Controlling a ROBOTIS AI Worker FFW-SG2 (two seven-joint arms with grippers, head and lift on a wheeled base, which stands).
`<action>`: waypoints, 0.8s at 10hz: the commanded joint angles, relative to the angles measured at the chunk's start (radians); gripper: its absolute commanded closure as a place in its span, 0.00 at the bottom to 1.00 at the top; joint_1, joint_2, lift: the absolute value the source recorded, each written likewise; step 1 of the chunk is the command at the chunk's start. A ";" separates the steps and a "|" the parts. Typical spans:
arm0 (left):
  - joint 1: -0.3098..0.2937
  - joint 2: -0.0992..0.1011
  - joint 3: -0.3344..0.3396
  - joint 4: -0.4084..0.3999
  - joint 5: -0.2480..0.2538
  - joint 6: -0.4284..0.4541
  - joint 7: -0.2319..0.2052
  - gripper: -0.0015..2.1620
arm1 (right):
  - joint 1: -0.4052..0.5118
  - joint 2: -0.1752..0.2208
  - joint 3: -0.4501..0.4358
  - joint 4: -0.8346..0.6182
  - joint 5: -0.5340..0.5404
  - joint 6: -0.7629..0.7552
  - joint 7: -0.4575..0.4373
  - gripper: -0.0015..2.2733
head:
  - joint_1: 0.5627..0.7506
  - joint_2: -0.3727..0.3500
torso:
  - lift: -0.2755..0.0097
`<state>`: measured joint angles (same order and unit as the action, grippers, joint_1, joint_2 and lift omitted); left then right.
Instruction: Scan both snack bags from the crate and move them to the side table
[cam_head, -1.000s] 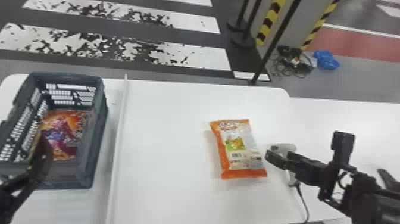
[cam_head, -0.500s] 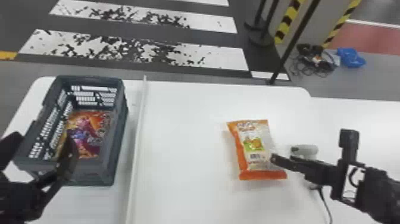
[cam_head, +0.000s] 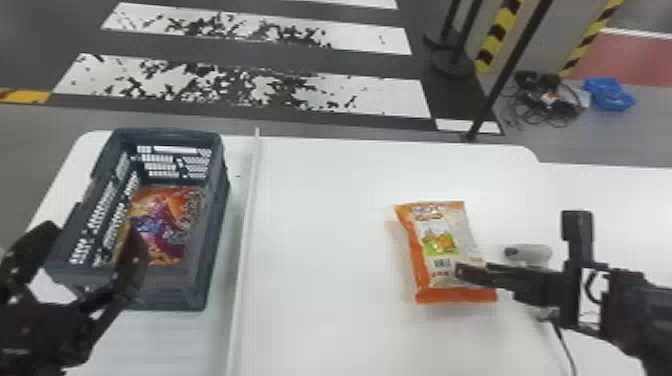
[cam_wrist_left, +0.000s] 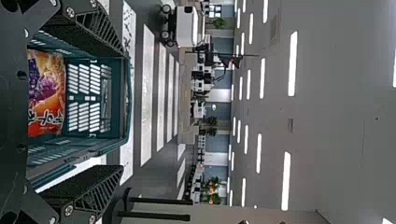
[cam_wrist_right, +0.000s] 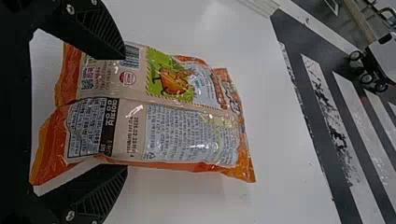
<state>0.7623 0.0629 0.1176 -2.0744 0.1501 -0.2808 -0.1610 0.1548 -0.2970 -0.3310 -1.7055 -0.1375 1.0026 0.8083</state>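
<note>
White tabletop (cam_head: 320, 200), rounded corners. Grey flr (cam_head: 300, 125) beyond w/ worn white crosswalk stripes (cam_head: 390, 95), black/yellow hazard tape (cam_head: 497, 35), red flr patch (cam_head: 645, 62) far R, tangled cables (cam_head: 542, 107) nr blue bundle (cam_head: 610, 95). Grey ceiling (cam_wrist_left: 336, 93) w/ rows of lit strip lights (cam_wrist_left: 292, 63); plants (cam_wrist_left: 212, 189) in bkgd.

High head view faces the table's far edge (cam_head: 390, 145); closer, left wrist view shares the crate (cam_head: 214, 220), looking outward; right's, the bag (cam_head: 442, 240), downward.

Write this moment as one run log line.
left gripper open at crate | one snack bag in crate | right gripper open over second bag on table
</note>
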 joint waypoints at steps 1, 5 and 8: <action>0.000 0.000 0.001 0.000 0.000 -0.002 0.000 0.07 | -0.011 -0.001 0.029 0.018 0.033 0.000 0.000 0.07 | 0.70 0.36 | 0.70; 0.003 0.002 0.002 -0.004 0.000 -0.002 -0.002 0.07 | -0.023 -0.010 0.082 0.043 0.128 0.006 0.022 0.99 | 0.70 0.37 | 0.70; 0.006 0.002 0.005 -0.007 0.000 -0.005 -0.002 0.07 | 0.020 -0.005 0.036 -0.045 0.104 0.018 0.026 0.99 | 0.70 0.37 | 0.70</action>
<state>0.7680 0.0644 0.1223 -2.0814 0.1503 -0.2837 -0.1618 0.1624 -0.3043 -0.2762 -1.7226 -0.0253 1.0151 0.8346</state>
